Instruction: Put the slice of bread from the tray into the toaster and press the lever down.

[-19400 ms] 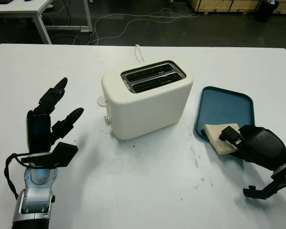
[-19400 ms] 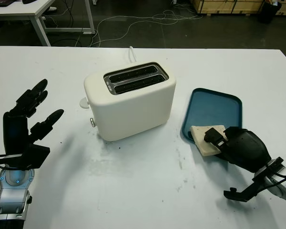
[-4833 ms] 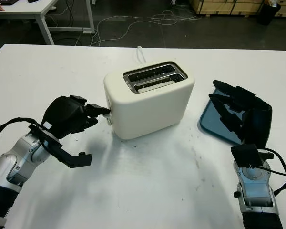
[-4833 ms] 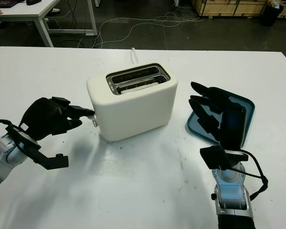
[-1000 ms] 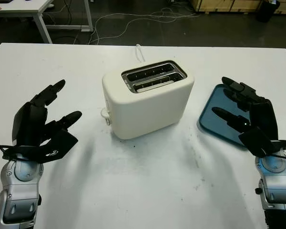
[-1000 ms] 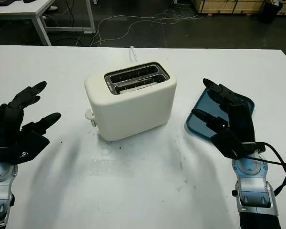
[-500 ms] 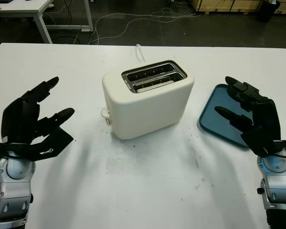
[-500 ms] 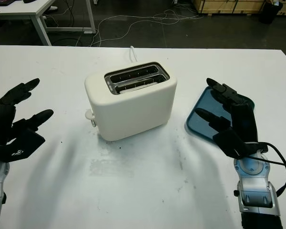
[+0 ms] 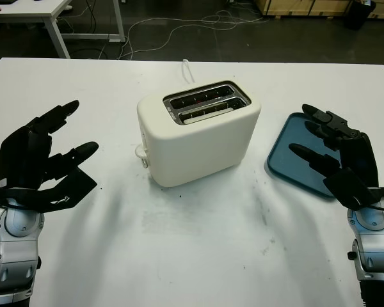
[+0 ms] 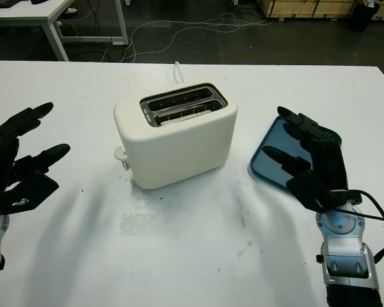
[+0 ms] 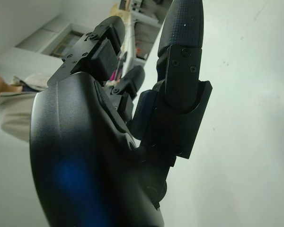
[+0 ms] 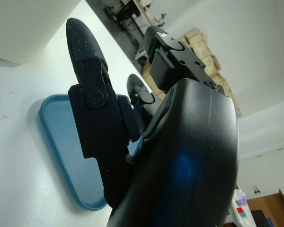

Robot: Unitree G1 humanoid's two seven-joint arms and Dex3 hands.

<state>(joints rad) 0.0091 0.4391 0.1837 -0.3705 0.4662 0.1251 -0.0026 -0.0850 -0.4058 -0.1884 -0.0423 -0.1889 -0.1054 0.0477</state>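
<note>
We hold both hands up off the desk [image 9: 198, 256], and neither one grasps anything. Our left hand [image 9: 41, 160] hovers near the desk's left edge, open and well apart from the toaster [image 9: 198, 137]. Our right hand [image 9: 339, 160] hangs open over the near side of the blue tray [image 9: 288, 157], by the desk's right edge. The toaster stands in the middle of the desk, and something pale shows low in its front slot, with a reddish glow in the slots; we judge this to be the slice of bread [image 9: 211, 115], seated inside. The lever [image 9: 139, 152] sits low on the toaster's left end, so we judge it pressed and the task essentially done.

What could still go wrong is mostly our own doing. If either hand sweeps inward as it drops, it may bump the toaster and shift it, or knock the lever. The right hand sits above the tray, so a careless descent could catch its rim and skid it toward the desk's edge.

Half a second earlier the scene looks almost the same, though our left hand has moved slightly. Some five seconds ago that hand was curled against the lever at the toaster's left end; it has since pulled back and opened. Much earlier, the bread lay on the tray under our right hand.
</note>
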